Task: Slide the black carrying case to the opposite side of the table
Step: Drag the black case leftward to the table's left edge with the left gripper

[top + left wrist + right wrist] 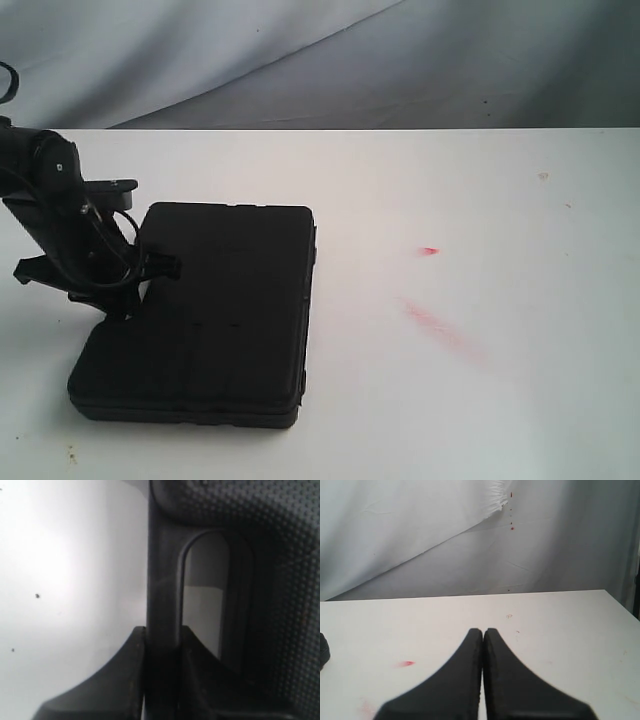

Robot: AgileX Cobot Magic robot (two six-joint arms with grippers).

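The flat matte black case [215, 310] lies on the white table [480, 200], left of the middle. My left gripper [150, 268] is at the case's left edge, shut on the handle bar. In the left wrist view the handle bar [162, 595] runs between the two fingers, beside the oval cut-out [205, 595] and the dotted case surface [285, 580]. My right gripper [483, 632] is shut with nothing in it, held over bare table; it does not show in the exterior view.
Red marks [430, 250] stain the table right of the case, with a longer faint smear [440, 325] below. A grey-white cloth backdrop [300, 50] hangs behind the far table edge. The left arm's body [50, 220] stands left of the case.
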